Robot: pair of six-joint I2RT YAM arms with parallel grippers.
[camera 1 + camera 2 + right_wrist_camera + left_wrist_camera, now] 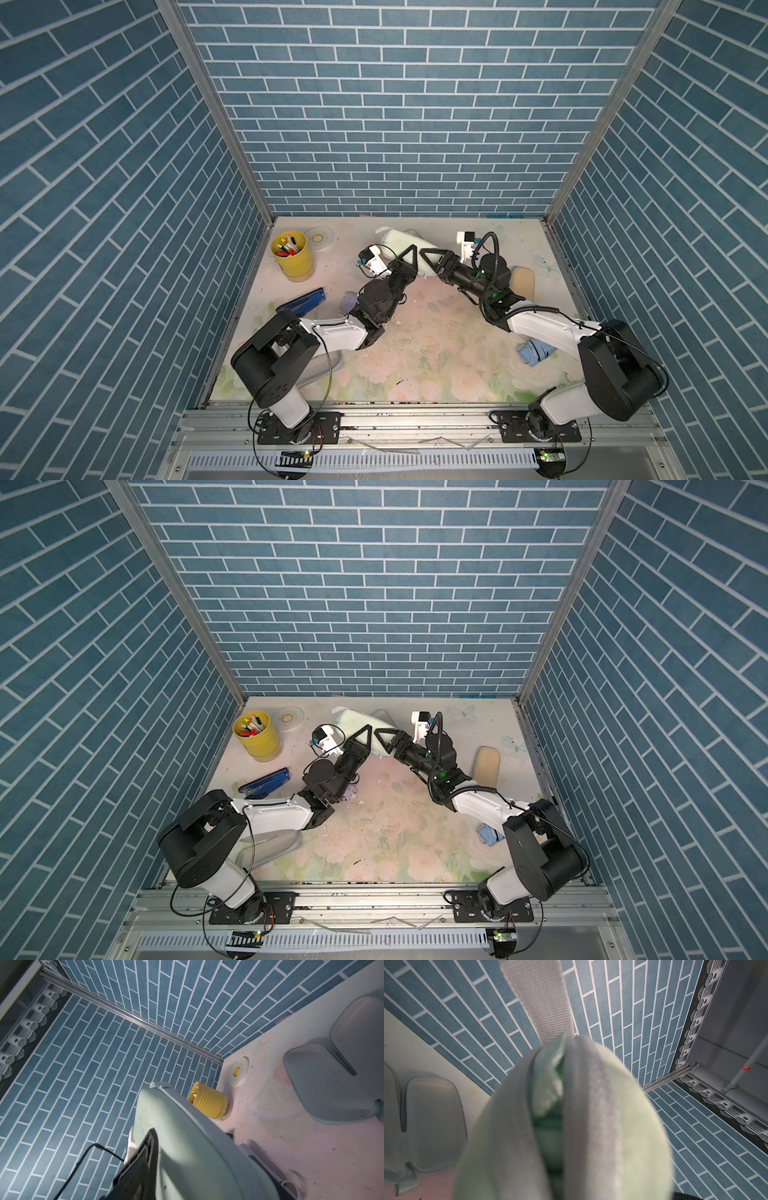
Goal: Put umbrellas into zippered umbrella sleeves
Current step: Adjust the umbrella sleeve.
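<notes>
Front strip first: light blue umbrella lies by the right arm's base, and an open grey-lined sleeve sits half under the left arm. Further in, lilac umbrella peeks from beneath the left forearm with stapler beside it; beige sleeve lies off right, beige side up.

Action is past mid-table. Mint sleeve has its long axis slanting far-left to near-right, with the near-right end between both arms. Left gripper meets that end from the left and right gripper from the right; neither is nearer.

Left jaws are partly closed and apparently pinching the end, since the sleeve looks tipped up off the table in the right wrist view. On the right, one finger lies flat on the mint shell and the other is unseen, so gripping or loose can't be told.

Left wrist view looks along the seam: the halves gape, mint umbrella is tucked inside, and a woven strap sticks out. Zipping along that axis is probably next.

Behind are another open sleeve and yellow cup.
</notes>
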